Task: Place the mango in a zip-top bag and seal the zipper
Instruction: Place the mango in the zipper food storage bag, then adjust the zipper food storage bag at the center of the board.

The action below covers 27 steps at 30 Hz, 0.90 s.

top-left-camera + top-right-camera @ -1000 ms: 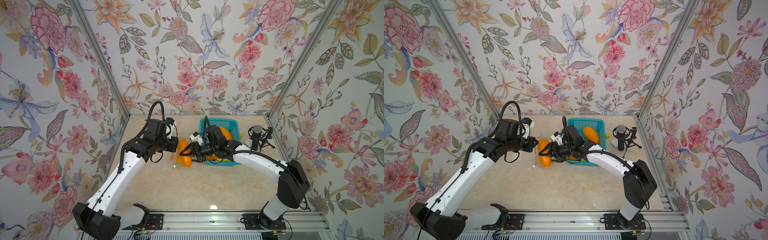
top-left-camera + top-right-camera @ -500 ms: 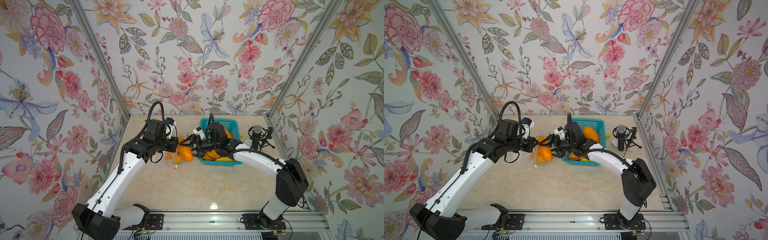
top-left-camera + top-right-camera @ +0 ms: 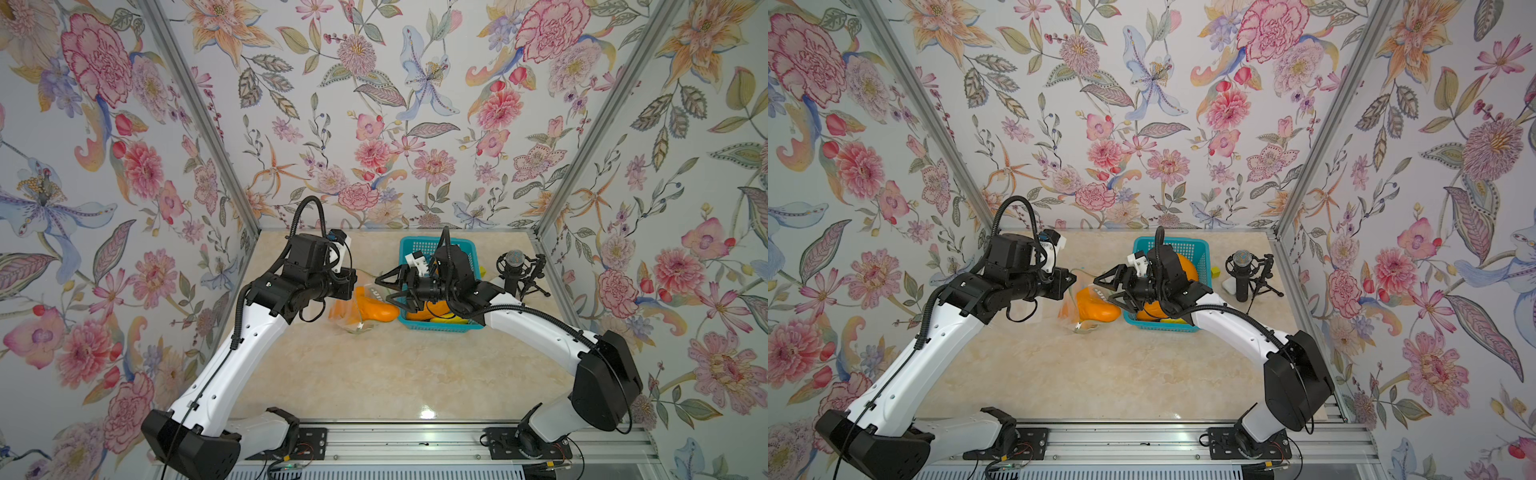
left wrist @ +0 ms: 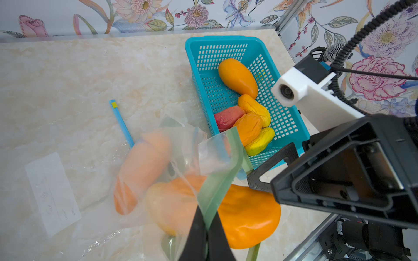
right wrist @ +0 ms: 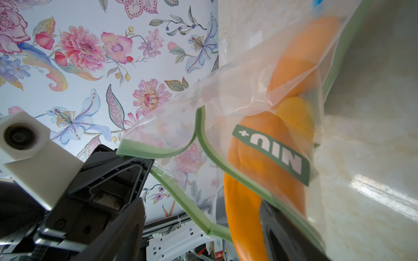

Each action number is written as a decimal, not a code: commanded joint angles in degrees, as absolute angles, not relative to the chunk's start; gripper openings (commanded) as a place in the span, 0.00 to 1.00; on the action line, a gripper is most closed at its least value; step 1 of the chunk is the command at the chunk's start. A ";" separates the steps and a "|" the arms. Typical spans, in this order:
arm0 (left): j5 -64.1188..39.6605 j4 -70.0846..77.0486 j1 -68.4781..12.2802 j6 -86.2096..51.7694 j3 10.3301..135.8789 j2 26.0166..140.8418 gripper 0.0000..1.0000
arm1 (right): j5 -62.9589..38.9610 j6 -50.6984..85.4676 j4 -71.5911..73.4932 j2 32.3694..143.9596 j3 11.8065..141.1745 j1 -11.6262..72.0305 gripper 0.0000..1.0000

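An orange mango (image 3: pixel 376 309) (image 3: pixel 1096 307) (image 4: pixel 246 217) lies on the table with one end inside the mouth of the clear zip-top bag (image 3: pixel 347 318) (image 4: pixel 158 158) and the other end sticking out. Deeper in the bag is another orange fruit (image 4: pixel 140 167). My left gripper (image 3: pixel 353 286) (image 4: pixel 207 217) is shut on the bag's green zipper strip (image 4: pixel 217 185) (image 5: pixel 158 153) and holds the mouth up. My right gripper (image 3: pixel 383 291) (image 3: pixel 1102 289) (image 5: pixel 203 230) is open just above the mango's outer end, between bag and basket. Its fingers stand wide apart and clamp nothing.
A blue basket (image 3: pixel 415 243) (image 4: pixel 226 39) with several more mangoes stands just right of the bag. A microphone on a small tripod (image 3: pixel 515 270) stands by the right wall. A second flat clear bag with a blue zipper (image 4: pixel 122 122) lies on the table left of the bag.
My right gripper's jaws have spread off the mango and the wrist has drawn back slightly toward the basket. The mango stays at the bag mouth. The left gripper has not moved.
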<state>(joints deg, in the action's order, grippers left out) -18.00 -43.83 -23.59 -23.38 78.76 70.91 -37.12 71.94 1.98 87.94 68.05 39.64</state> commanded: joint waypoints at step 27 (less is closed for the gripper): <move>-19.23 -40.61 -18.46 -25.87 82.36 67.90 0.00 | -17.84 36.63 -27.30 91.90 86.90 46.35 0.59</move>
